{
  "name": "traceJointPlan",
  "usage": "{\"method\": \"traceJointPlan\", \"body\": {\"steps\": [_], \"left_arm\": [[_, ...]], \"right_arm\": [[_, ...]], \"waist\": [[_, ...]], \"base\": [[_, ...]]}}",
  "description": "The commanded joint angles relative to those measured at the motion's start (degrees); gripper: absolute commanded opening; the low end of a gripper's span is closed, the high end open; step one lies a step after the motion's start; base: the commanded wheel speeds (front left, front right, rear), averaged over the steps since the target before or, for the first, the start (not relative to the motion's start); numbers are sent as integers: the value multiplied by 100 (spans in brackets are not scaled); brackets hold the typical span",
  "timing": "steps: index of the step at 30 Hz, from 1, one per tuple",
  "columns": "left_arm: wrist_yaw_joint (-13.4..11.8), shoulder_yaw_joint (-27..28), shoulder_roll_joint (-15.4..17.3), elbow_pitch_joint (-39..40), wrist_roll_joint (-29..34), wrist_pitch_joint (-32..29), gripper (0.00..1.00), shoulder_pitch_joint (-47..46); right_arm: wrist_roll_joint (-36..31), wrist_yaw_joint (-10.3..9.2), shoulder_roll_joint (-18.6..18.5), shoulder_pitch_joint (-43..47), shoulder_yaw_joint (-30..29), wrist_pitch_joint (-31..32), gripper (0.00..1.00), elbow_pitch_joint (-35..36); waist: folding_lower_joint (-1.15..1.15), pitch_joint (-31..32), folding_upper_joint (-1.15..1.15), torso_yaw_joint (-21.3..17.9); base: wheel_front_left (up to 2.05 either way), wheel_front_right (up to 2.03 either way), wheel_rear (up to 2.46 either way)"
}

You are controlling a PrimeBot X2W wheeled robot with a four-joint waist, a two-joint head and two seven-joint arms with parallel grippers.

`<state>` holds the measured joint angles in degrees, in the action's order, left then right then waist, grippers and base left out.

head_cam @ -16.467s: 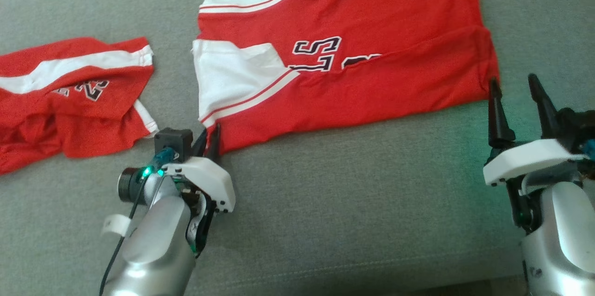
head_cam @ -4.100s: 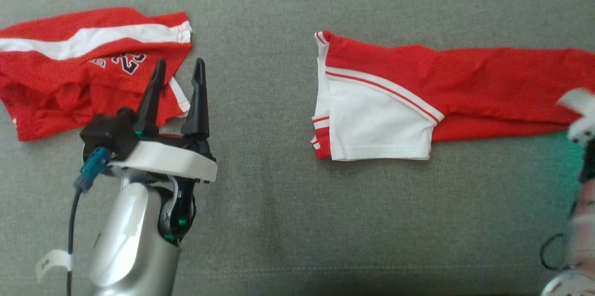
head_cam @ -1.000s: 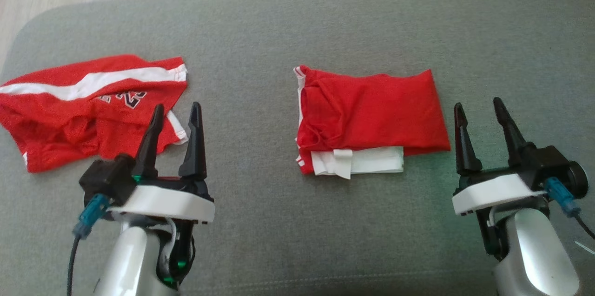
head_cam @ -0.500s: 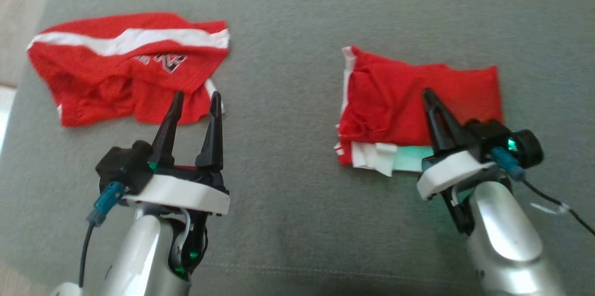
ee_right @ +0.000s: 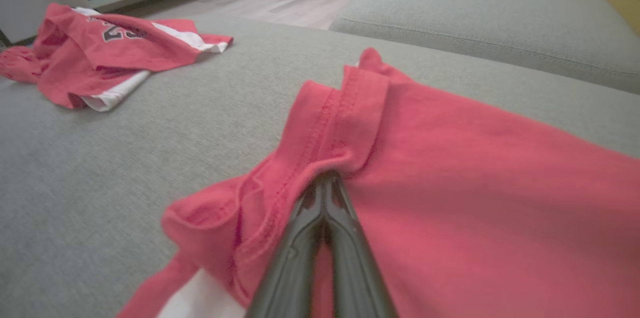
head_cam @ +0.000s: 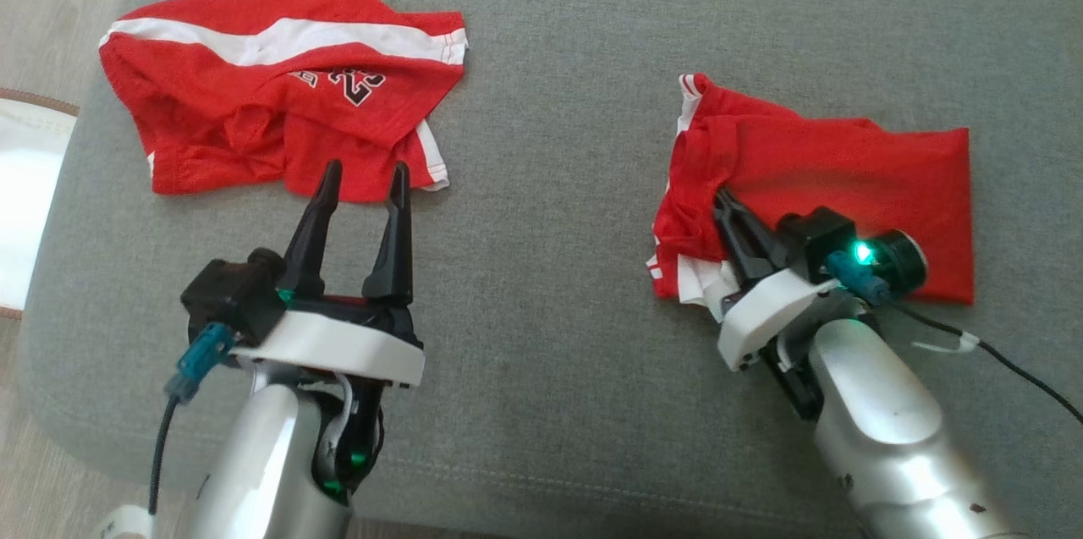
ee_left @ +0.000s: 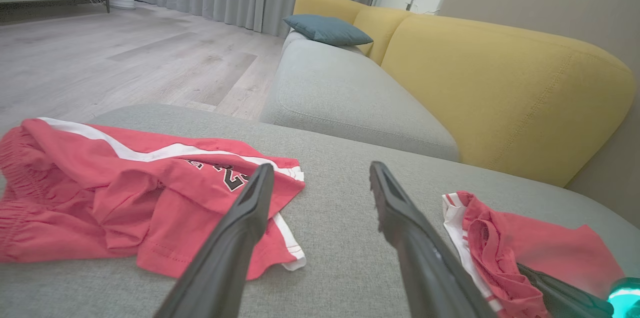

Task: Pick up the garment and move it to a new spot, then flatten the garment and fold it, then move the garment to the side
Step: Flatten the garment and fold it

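On grey sofa, folded garment is pinched at left end by clenched right tool. Long side laid left-right; left tool held wide, empty.

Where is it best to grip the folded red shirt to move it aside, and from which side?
Grip the folded red shirt at its bunched left end, where the hems rise into a ridge, coming low from the near side. The right gripper is shut on that ridge; a deeper bite would probably hold the lower layers too.
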<state>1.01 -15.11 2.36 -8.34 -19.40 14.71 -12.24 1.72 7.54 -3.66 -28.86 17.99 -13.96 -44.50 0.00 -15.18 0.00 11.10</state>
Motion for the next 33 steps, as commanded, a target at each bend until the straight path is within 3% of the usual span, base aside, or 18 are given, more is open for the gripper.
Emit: {"method": "traceJointPlan", "body": {"steps": [1, 12, 23, 33], "left_arm": [[-10, 145, 52, 166, -51, 29, 100, -188], [-38, 150, 52, 130, -82, 29, 100, -224], [-35, 299, 52, 119, -57, 29, 100, -179], [-8, 512, 52, 287, -17, 29, 100, -114]], "right_arm": [[99, -5, 78, -130, 215, -73, 0, 201], [574, -5, 78, -183, 930, 33, 0, -84], [527, -5, 78, -324, 466, -22, 0, -274], [143, -5, 26, -64, -548, -89, 0, 502]], "waist": [[0, 4, 0, -6], [0, 22, 0, -31], [0, 205, 0, -325], [0, 570, 0, -890]], "base": [[0, 0, 0], [0, 0, 0], [0, 0, 0], [0, 0, 0]]}}
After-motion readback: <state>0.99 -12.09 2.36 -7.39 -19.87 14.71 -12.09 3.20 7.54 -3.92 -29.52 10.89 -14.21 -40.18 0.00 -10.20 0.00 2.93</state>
